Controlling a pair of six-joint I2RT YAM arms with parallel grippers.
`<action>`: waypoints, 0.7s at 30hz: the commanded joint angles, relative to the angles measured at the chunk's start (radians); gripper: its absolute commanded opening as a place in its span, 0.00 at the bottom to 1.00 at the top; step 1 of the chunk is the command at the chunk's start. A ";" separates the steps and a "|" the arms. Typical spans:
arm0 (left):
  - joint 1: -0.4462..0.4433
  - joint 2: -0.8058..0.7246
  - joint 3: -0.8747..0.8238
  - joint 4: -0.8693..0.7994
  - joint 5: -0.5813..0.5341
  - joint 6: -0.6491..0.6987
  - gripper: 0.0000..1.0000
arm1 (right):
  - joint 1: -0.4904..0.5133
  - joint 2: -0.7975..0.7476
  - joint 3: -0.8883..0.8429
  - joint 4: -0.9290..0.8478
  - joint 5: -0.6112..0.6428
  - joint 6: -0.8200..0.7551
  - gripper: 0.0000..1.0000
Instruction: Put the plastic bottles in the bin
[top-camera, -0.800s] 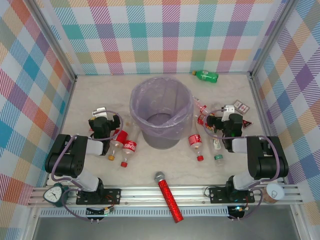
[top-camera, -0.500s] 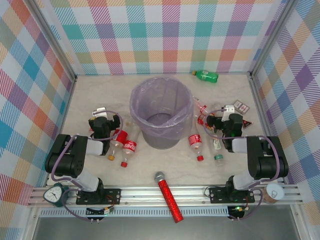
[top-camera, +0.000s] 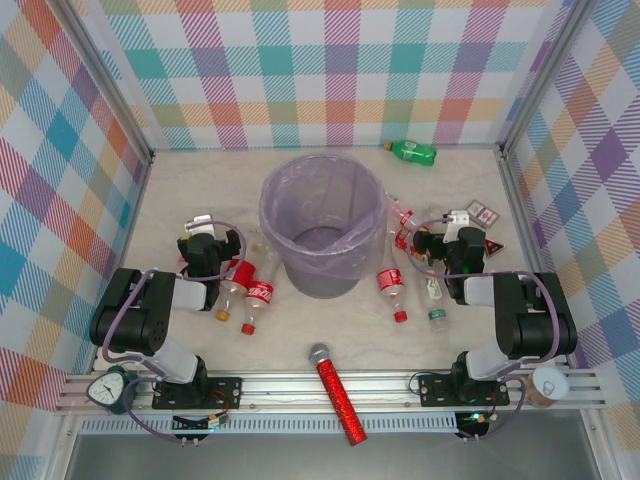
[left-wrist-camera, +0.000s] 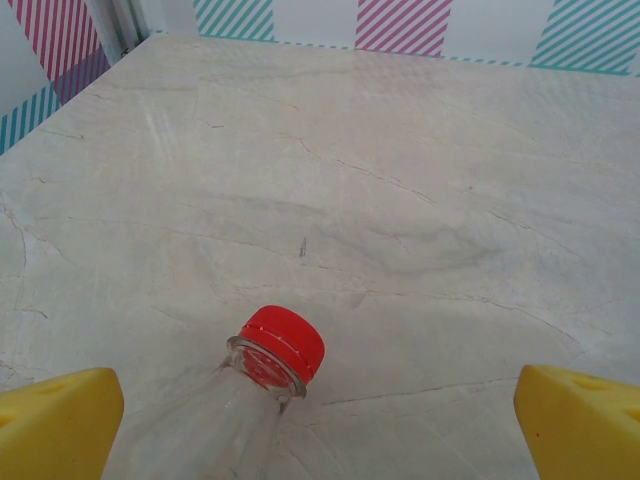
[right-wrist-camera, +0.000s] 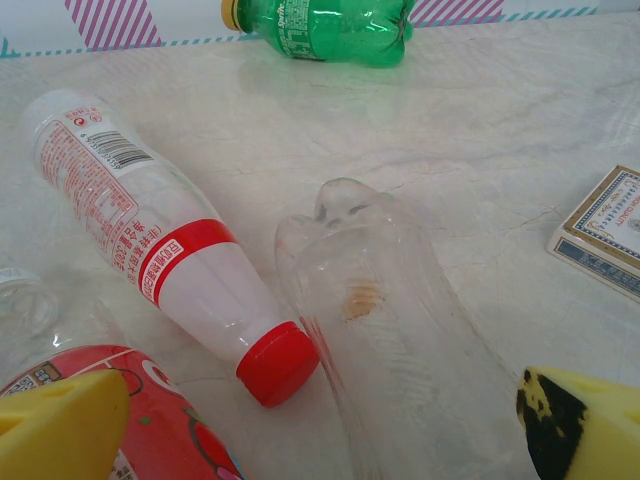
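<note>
The bin (top-camera: 323, 215), a grey bucket with a lavender bag, stands mid-table. Left of it lie two red-labelled plastic bottles (top-camera: 258, 292). My left gripper (top-camera: 205, 238) rests low beside them, open; a clear red-capped bottle neck (left-wrist-camera: 283, 345) lies between its yellow fingertips (left-wrist-camera: 55, 420), untouched. My right gripper (top-camera: 455, 235) is open too, with a clear label-less bottle (right-wrist-camera: 400, 320) lying between its fingertips (right-wrist-camera: 590, 430). Beside that lie a white red-capped bottle (right-wrist-camera: 160, 240) and a red-labelled one (right-wrist-camera: 100, 400). A green bottle (top-camera: 412, 151) lies at the back wall.
A red glittery microphone (top-camera: 338, 395) lies at the near edge in the middle. A small card box (right-wrist-camera: 610, 230) sits right of the right gripper. More bottles (top-camera: 390, 285) lie between the bin and the right arm. Checked walls close three sides.
</note>
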 joint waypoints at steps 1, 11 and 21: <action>0.004 -0.003 0.002 -0.019 0.024 0.006 1.00 | -0.006 0.009 0.013 0.008 -0.006 0.006 0.99; -0.003 -0.283 0.135 -0.433 -0.073 -0.019 1.00 | -0.006 -0.160 0.208 -0.440 -0.040 0.002 0.99; 0.000 -0.460 0.523 -1.165 -0.164 -0.287 1.00 | -0.006 -0.146 0.668 -1.166 0.042 -0.076 0.99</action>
